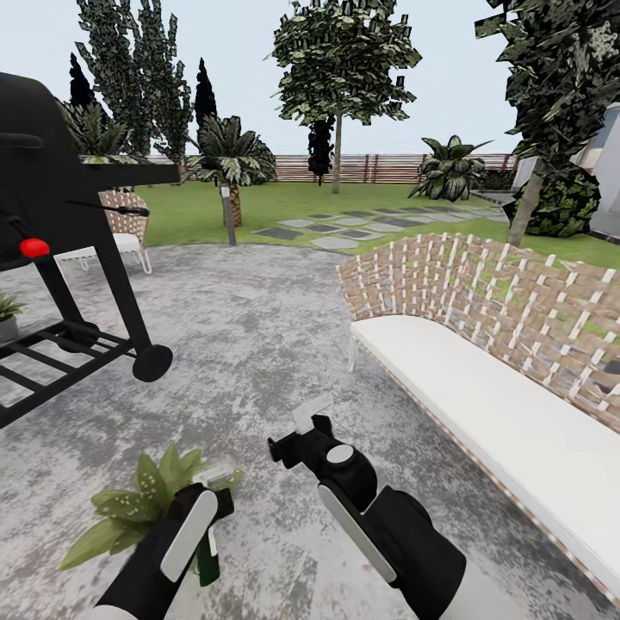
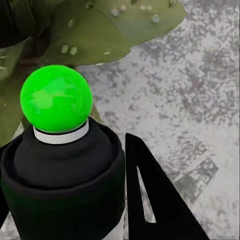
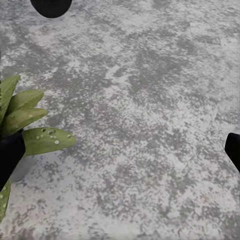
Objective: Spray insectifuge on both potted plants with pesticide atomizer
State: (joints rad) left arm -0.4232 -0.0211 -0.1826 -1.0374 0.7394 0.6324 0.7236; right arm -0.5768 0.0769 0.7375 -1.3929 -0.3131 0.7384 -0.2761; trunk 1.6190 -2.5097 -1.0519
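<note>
We're on the patio (image 1: 258, 327), sofa (image 1: 482, 405) to our right, black grill (image 1: 60, 258) to our left. On the patio behind the grill at the far left edge sits a small plant in a grey pot (image 1: 7, 320), probably the second target.

Speckled plant (image 1: 142, 504) sits on the patio right under our left arm; its pot is hidden in the head view, and a grey bit of it shows under the leaves in the right wrist view (image 3: 22, 167).

Left hand (image 1: 207, 508) is clenched on the atomizer (image 2: 62, 195): dark body between the fingers (image 2: 160, 200), head pointing at the broad speckled leaves just beyond. The spray head (image 2: 56, 98) renders bright green here, not red; we read that as the spray being active, but that's a guess.

Right hand (image 1: 301, 430) hangs above bare patio, grasping nothing. Its fingers are wide open.

Step in hand, as we judge it: coating the speckled plant. Keep the nozzle near and aimed at the leaf mass, sweep slowly across all leaves, not just the near ones. Don't knock the plant with the bottle. Keep the grip firm and the bottle upright. Then on to the plant behind the grill.
</note>
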